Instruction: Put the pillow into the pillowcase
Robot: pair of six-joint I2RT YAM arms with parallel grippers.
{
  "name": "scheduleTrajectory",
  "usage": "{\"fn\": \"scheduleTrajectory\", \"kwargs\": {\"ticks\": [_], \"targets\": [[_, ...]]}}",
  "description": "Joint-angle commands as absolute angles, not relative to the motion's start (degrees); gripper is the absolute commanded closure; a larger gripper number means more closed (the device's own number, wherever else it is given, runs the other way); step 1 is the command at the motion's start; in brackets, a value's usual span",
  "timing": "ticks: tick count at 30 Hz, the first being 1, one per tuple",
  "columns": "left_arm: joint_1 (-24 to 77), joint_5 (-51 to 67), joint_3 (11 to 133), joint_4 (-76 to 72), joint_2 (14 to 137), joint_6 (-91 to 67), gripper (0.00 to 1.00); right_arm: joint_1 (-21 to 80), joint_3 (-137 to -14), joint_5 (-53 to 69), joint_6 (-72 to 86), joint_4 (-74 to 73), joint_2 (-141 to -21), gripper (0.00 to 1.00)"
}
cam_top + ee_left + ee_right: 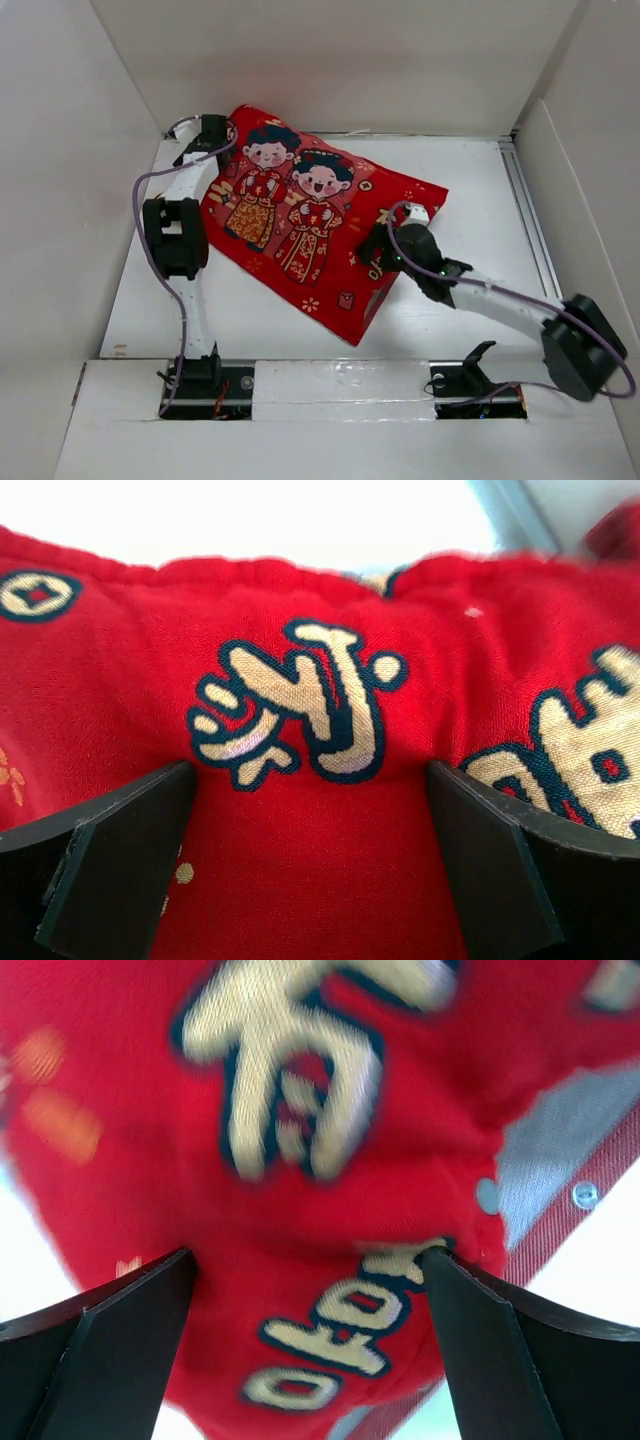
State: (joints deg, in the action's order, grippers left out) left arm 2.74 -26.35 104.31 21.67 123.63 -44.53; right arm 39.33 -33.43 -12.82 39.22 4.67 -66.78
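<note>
The red pillowcase (310, 225) with two cartoon figures lies plump and raised on the table, tilted from back left to front right. The white pillow is hidden; only a pale grey-white patch (545, 1155) shows at the case's edge beside small snaps, and I cannot tell whether it is the pillow. My left gripper (213, 133) is at the case's back left corner, open, with red cloth (310, 830) bulging between its fingers (120, 870). My right gripper (377, 250) is at the case's right side, open, its fingers (500, 1350) astride a red fold (330, 1340).
White walls enclose the table (480, 190) at the back and both sides. A metal rail (530, 215) runs along the right edge. The arm bases (205, 385) stand at the near edge.
</note>
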Motion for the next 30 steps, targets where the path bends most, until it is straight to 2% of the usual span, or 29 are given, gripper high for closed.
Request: {"fn": "scheduleTrajectory", "kwargs": {"ticks": [1, 3, 6, 10, 13, 16, 20, 23, 26, 30], "targets": [[4.2, -24.9, 98.5, 25.6, 118.6, -47.7, 0.00, 36.4, -42.3, -12.7, 34.2, 7.6, -76.5, 0.00], [4.8, -25.9, 93.3, 24.7, 114.6, -49.8, 0.00, 30.7, -47.0, -10.9, 30.9, 7.6, -84.0, 0.00], [5.4, -25.3, 74.0, 17.1, 101.5, -51.4, 0.00, 24.0, -56.8, -10.1, 27.3, 1.8, -93.1, 0.00], [5.4, -25.8, 62.1, 13.7, 93.2, -55.9, 0.00, 19.2, -66.2, -7.1, 24.7, 1.1, -98.6, 0.00], [5.4, -27.8, 54.5, 13.7, 86.6, -58.1, 0.00, 17.2, -75.7, -9.0, 23.0, -6.1, -101.2, 0.00], [3.1, -29.2, 53.0, 14.6, 81.9, -58.1, 0.00, 16.5, -73.7, -6.4, 22.0, -9.1, -99.0, 0.00], [2.5, -33.8, 57.8, 21.6, 78.1, -59.5, 0.00, 19.2, -63.8, -11.2, 22.6, -3.9, -89.7, 0.00], [2.5, -35.3, 59.0, 22.2, 73.0, -59.0, 0.00, 19.9, -60.5, -6.6, 22.6, 2.3, -89.6, 0.00], [2.5, -35.1, 62.8, 24.8, 69.4, -58.4, 0.00, 21.6, -70.2, 0.0, 20.3, 2.1, -99.1, 0.00], [2.5, -32.3, 64.2, 25.2, 64.7, -53.5, 0.00, 23.9, -80.8, 2.2, 18.6, -0.9, -108.2, 0.00]]}}
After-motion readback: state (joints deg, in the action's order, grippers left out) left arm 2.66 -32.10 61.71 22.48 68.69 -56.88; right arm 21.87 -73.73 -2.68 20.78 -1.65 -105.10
